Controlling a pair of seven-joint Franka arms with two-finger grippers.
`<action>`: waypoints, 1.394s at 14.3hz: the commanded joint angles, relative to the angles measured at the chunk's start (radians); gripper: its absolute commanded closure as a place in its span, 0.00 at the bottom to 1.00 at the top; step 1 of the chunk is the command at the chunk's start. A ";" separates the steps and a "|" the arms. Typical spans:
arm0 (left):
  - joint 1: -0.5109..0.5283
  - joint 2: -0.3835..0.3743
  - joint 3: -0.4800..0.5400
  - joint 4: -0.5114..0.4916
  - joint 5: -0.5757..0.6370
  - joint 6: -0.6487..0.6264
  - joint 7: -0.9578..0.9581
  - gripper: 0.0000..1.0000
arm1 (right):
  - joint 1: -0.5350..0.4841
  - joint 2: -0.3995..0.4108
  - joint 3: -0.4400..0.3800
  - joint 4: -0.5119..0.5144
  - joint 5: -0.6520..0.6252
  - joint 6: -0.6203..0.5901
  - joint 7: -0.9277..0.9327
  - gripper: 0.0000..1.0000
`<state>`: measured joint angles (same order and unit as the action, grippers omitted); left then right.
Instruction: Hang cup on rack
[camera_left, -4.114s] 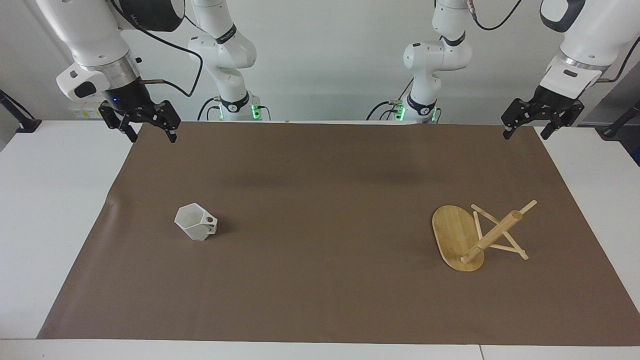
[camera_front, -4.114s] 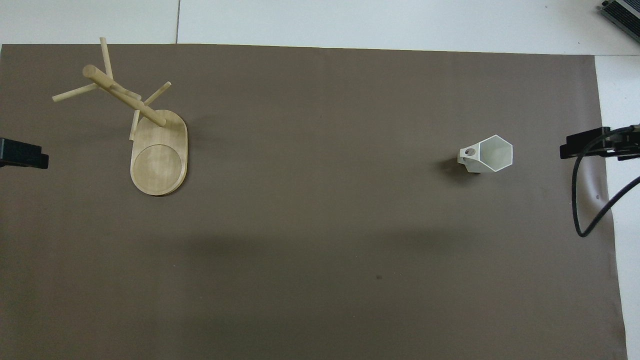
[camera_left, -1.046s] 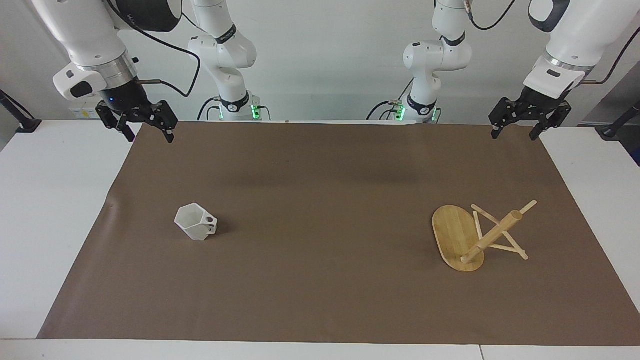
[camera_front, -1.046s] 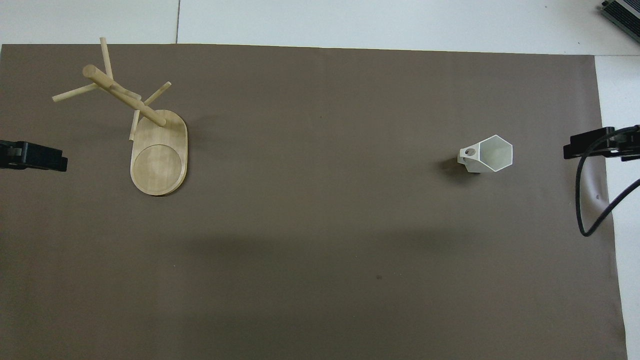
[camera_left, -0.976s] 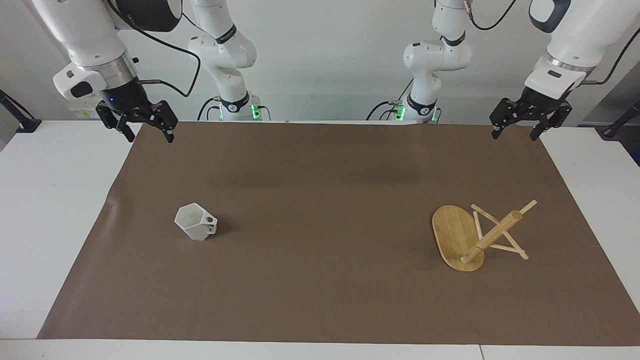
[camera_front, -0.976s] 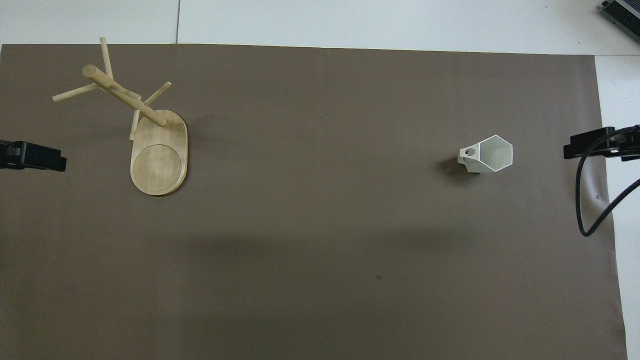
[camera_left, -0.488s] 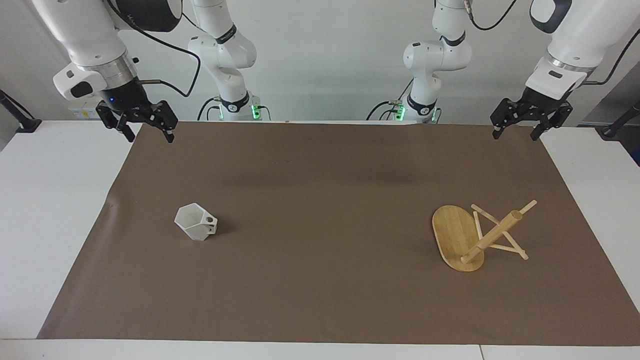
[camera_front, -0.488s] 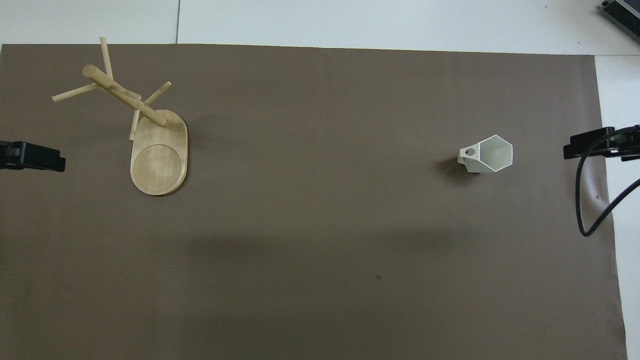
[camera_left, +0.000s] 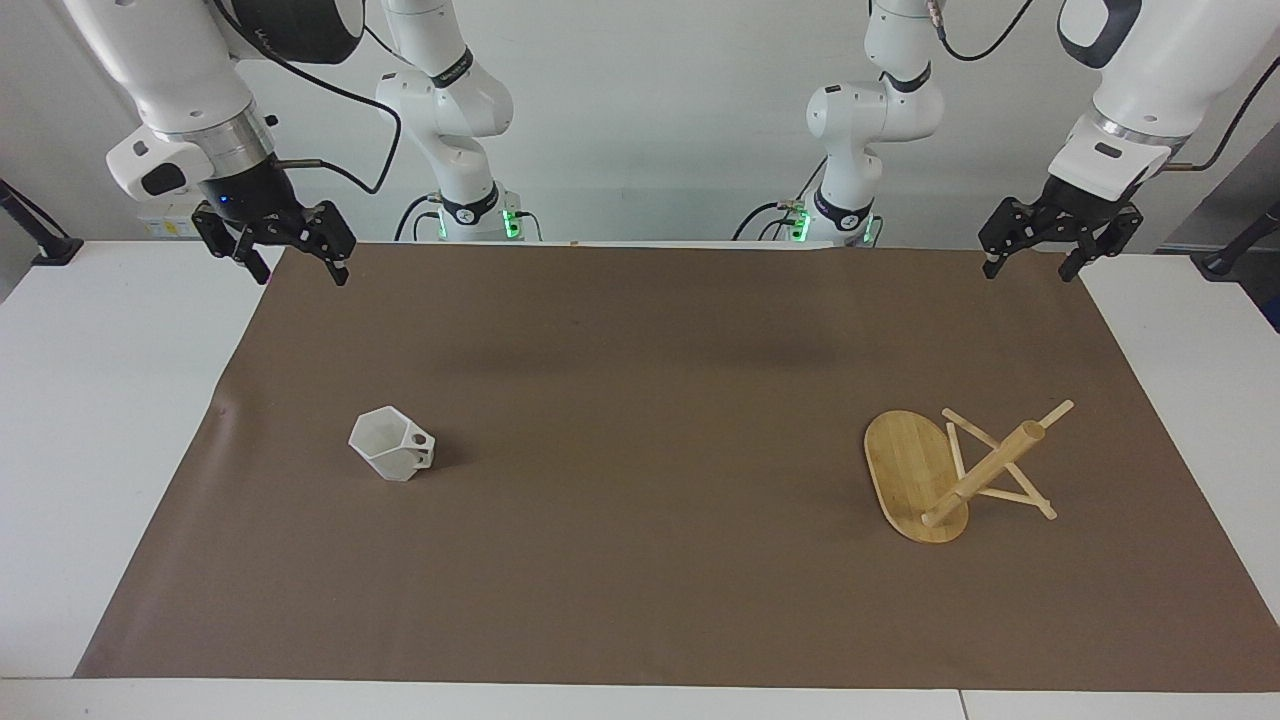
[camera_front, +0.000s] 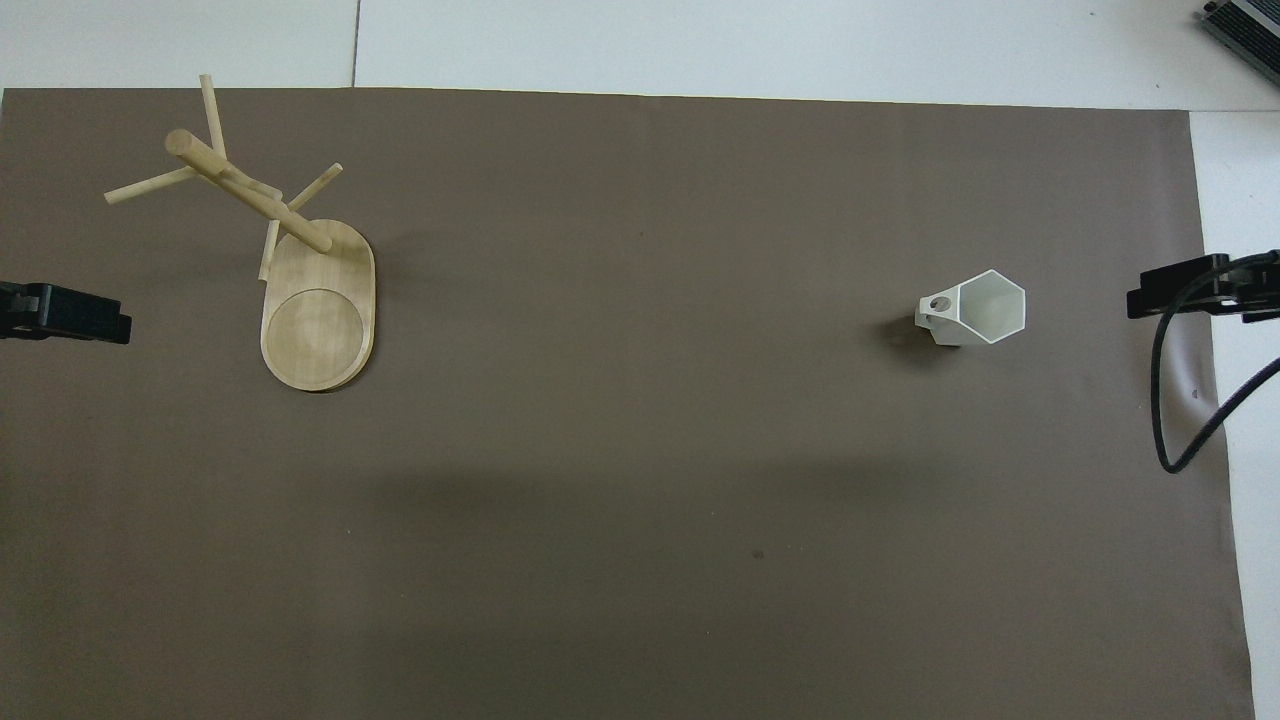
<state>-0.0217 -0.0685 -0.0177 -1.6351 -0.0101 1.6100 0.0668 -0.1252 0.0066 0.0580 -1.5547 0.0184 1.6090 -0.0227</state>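
The white faceted cup (camera_left: 390, 457) stands upright on the brown mat toward the right arm's end, with its pierced handle turned toward the rack; it also shows in the overhead view (camera_front: 975, 308). The bamboo rack (camera_left: 925, 478) stands on its oval base toward the left arm's end, post and crossing pegs bare; it also shows in the overhead view (camera_front: 318, 320). My right gripper (camera_left: 303, 274) is open and empty, raised over the mat's side edge, level with the cup. My left gripper (camera_left: 1028, 270) is open and empty, raised over the mat's other side, beside the rack.
A brown mat (camera_left: 640, 400) covers most of the white table (camera_left: 90, 400). A black cable (camera_front: 1165, 400) loops down from the right arm over the mat's edge. Only the gripper tips show in the overhead view, left (camera_front: 65, 312) and right (camera_front: 1190, 290).
Since four seconds ago the left gripper has shifted a little inward over the mat, and the right gripper has barely moved. In the last second nothing visibly moved. Cup and rack stayed put.
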 joint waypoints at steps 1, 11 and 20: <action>-0.010 -0.031 0.007 -0.037 -0.011 0.005 -0.001 0.00 | -0.007 -0.017 0.003 -0.018 0.011 0.005 -0.014 0.00; -0.014 -0.050 0.007 -0.072 -0.011 0.011 -0.012 0.00 | -0.005 -0.049 0.002 -0.125 0.011 0.181 -0.008 0.00; -0.015 -0.051 0.004 -0.075 -0.011 0.014 -0.042 0.00 | -0.007 -0.063 0.000 -0.189 0.009 0.276 -0.014 0.00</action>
<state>-0.0247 -0.0915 -0.0222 -1.6736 -0.0124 1.6109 0.0384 -0.1252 -0.0270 0.0574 -1.7039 0.0184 1.8479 -0.0227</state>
